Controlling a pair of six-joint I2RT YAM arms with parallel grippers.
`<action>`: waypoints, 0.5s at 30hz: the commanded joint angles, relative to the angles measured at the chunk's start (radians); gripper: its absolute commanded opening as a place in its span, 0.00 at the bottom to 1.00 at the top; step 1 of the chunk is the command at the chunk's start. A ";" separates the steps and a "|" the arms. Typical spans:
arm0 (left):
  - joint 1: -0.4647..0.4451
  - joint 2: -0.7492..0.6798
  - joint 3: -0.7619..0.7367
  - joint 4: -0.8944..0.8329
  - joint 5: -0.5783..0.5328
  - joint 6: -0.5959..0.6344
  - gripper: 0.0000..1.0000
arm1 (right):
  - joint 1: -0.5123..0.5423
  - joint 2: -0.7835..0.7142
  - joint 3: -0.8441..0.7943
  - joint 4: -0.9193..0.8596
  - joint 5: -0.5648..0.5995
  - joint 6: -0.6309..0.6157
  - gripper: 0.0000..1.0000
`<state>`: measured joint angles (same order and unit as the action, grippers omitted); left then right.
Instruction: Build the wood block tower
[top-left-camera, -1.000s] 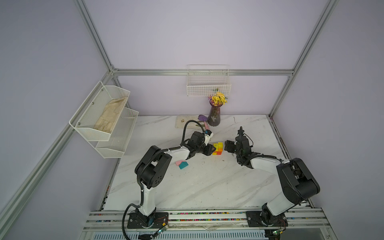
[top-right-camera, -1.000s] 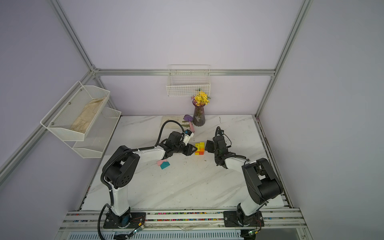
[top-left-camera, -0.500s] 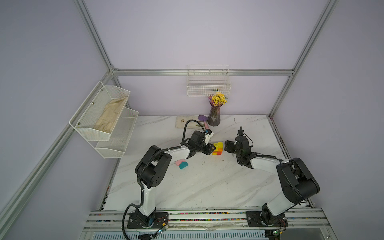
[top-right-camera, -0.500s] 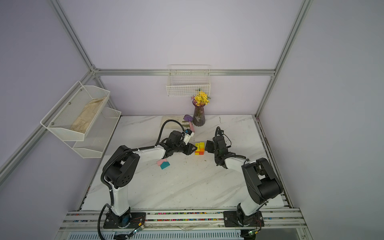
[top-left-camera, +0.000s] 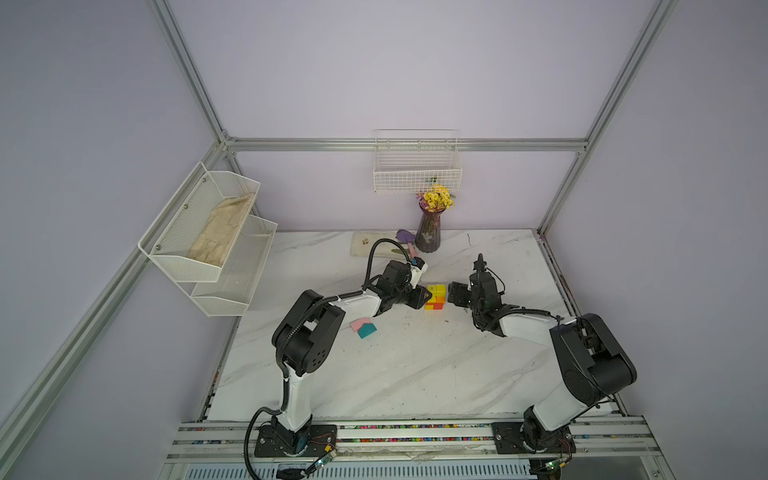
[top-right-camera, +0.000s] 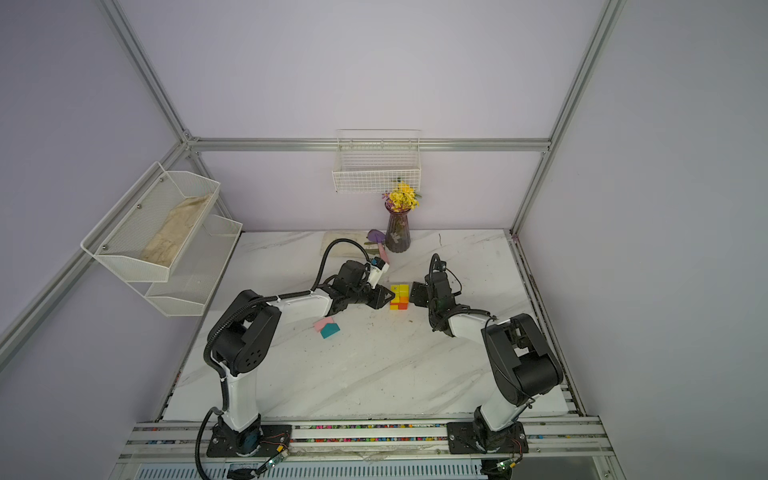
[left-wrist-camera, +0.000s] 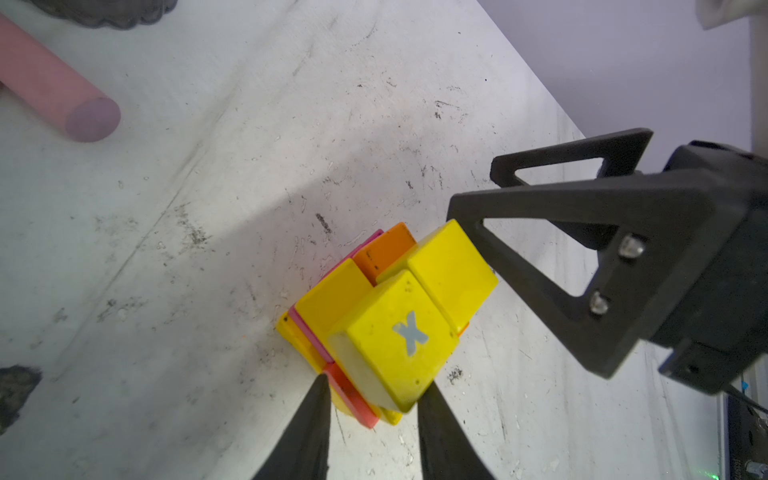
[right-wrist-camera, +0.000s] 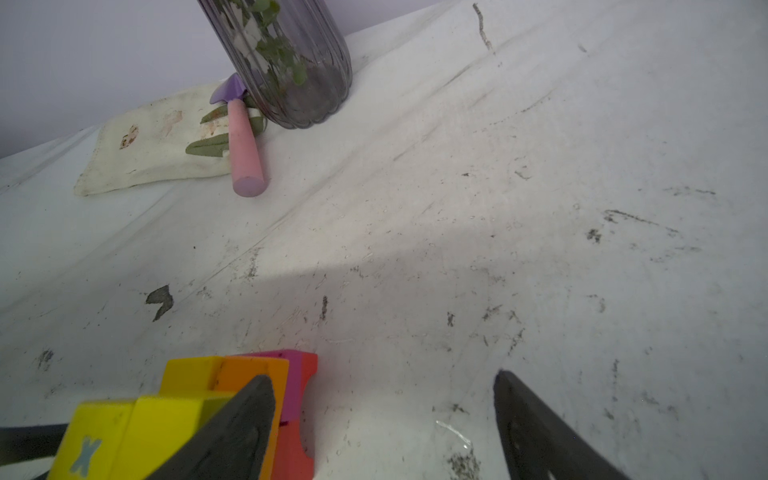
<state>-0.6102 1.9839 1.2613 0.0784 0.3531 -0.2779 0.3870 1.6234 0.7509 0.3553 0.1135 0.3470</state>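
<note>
The tower (top-left-camera: 435, 296) (top-right-camera: 399, 296) is a low stack of red, magenta, orange and yellow wood blocks, topped by a yellow cube marked X (left-wrist-camera: 395, 332). My left gripper (top-left-camera: 425, 296) (left-wrist-camera: 376, 384) is shut on the tower's near end, one tip against the red block (left-wrist-camera: 353, 399), the other against the X cube's corner. My right gripper (top-left-camera: 455, 296) (right-wrist-camera: 382, 399) is open on the opposite side. One of its fingers (right-wrist-camera: 232, 432) rests against a yellow block, with bare table between the fingers. A pink block (top-left-camera: 358, 323) and the teal house piece (top-left-camera: 367, 331) lie under the left arm.
A purple vase (top-left-camera: 429, 235) of yellow flowers stands behind the tower. Beside it a pink-handled trowel (right-wrist-camera: 245, 149) lies on a cloth (right-wrist-camera: 145, 153). A wire basket (top-left-camera: 417, 174) hangs on the back wall and mesh shelves (top-left-camera: 208, 232) on the left wall.
The left jaws have drawn closer together at the tower. Neither arm has shifted place, and the right gripper stays as wide as before.
</note>
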 joint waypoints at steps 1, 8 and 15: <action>-0.003 0.009 0.101 0.013 0.006 -0.010 0.35 | -0.003 0.006 0.022 0.007 -0.001 0.001 0.85; -0.003 0.017 0.116 -0.001 0.010 -0.009 0.35 | -0.003 0.004 0.022 0.008 -0.002 0.000 0.85; -0.003 -0.028 0.084 -0.007 0.024 -0.015 0.49 | -0.003 -0.013 0.010 0.013 0.004 -0.002 0.85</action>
<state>-0.6102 1.9903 1.2881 0.0658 0.3595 -0.2840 0.3870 1.6234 0.7536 0.3553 0.1123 0.3466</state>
